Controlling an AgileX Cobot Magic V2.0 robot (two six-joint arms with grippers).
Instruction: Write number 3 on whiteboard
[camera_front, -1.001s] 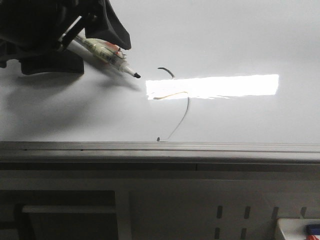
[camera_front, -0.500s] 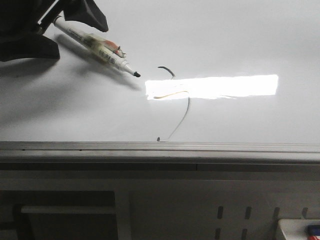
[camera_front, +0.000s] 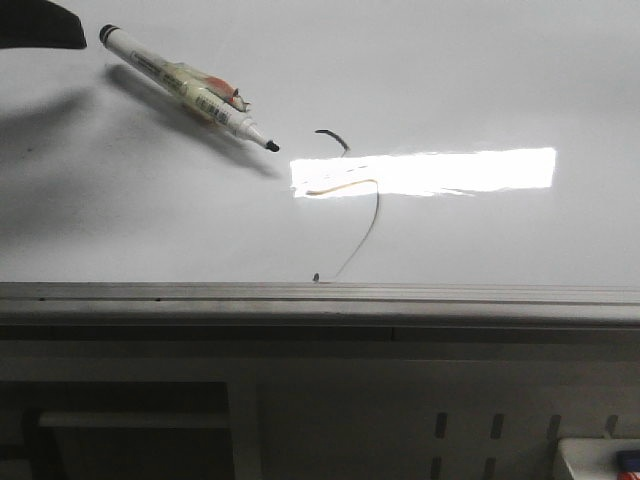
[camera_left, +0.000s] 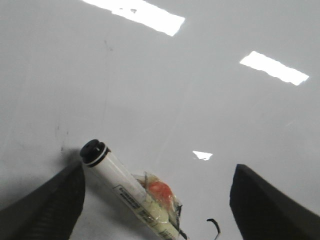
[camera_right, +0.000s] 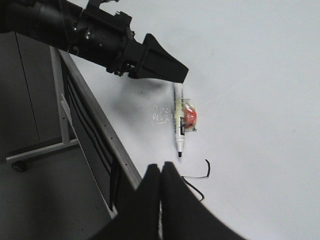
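Observation:
The whiteboard (camera_front: 480, 80) fills the front view. On it is the number 3 (camera_front: 372, 225), a thin dark hook with a long faint tail; the right wrist view also shows the number 3 (camera_right: 206, 170). A white marker (camera_front: 190, 90) lies flat on the board, bare tip toward the hook. My left gripper (camera_left: 157, 172) is open, its jaws standing wide on either side of the marker (camera_left: 125, 185) without gripping it. In the front view only one dark finger (camera_front: 40, 25) shows, top left. My right gripper (camera_right: 161, 170) is shut on nothing, over the board's edge near the 3.
A bright rectangular glare patch (camera_front: 430, 172) crosses the 3. The grey metal frame (camera_front: 320, 295) runs along the board's near edge, with a perforated panel and a white box (camera_front: 600, 460) below. The left arm (camera_right: 100, 35) reaches over the board's corner.
My left gripper has let go of the marker and drawn back up and to the left. The marker now lies free on the board, tip in about the same place.

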